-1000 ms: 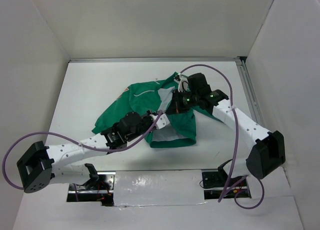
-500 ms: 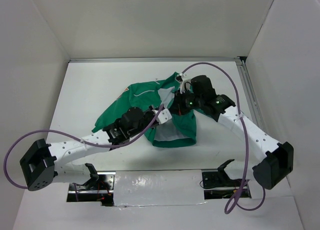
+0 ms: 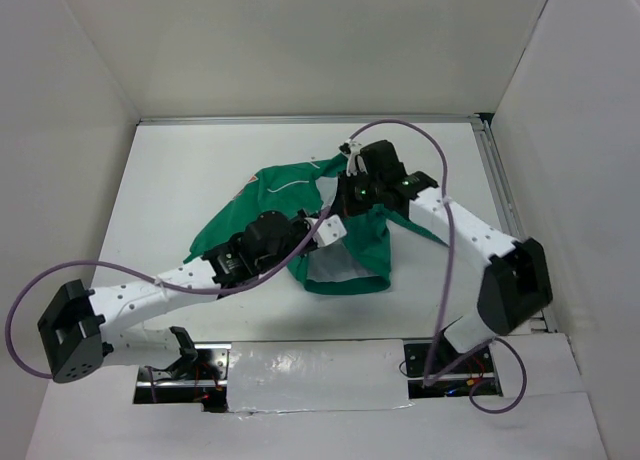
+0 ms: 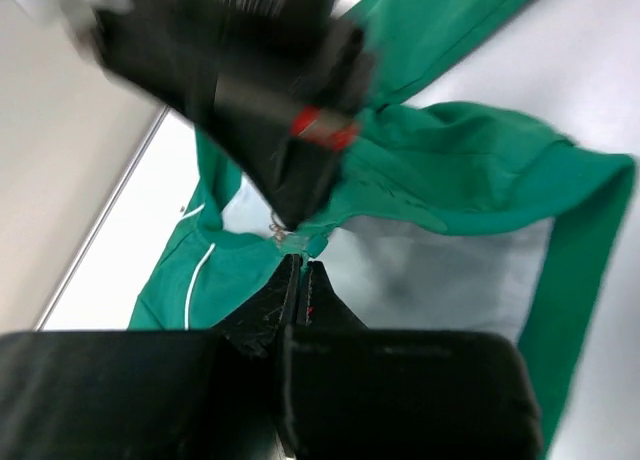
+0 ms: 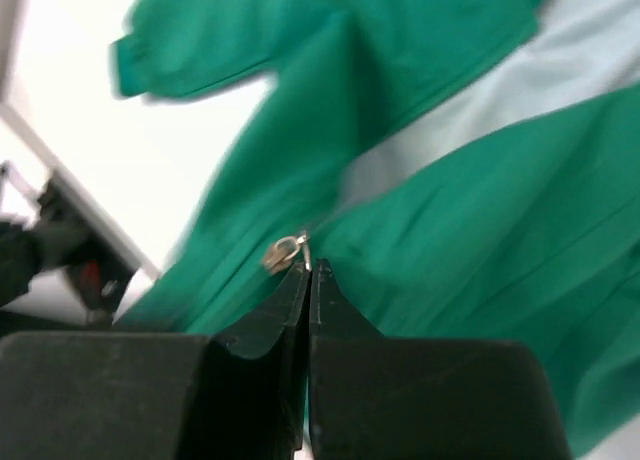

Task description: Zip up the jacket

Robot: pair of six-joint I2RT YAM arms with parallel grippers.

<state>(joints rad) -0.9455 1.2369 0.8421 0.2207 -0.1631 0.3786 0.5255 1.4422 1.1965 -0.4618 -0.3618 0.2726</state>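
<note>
The jacket point(image 3: 368, 242) is seen lying crumpled on the white counter point(image 3: 180, 170), at about its middle. The front is thrown open, so the pale lining point(image 3: 335, 270) is laid bare at the jacket's near hem. One green sleeve is stretched out from the jacket's left side, and white piping is visible across its upper part.

Both arms are reached in over the jacket and meet at its open front. The left tool point(image 3: 333, 225) is placed at the jacket's front edge, just below the zipper. Its fingers are clenched, and in the left wrist view a sliver of green cloth is caught between them, so the jacket's edge is grasped.

The right tool point(image 3: 352, 202) is brought in from the jacket's far right side, almost tip to tip with the left one. In the right wrist view it is clamped tight, and the brass zipper pull point(image 5: 285, 252) is seen right at its fingertips, with the thin tab pinched between them. The two green front panels are seen parting above the pull, with pale lining showing in the gap. The zipper is not yet closed along the jacket's front.
</note>
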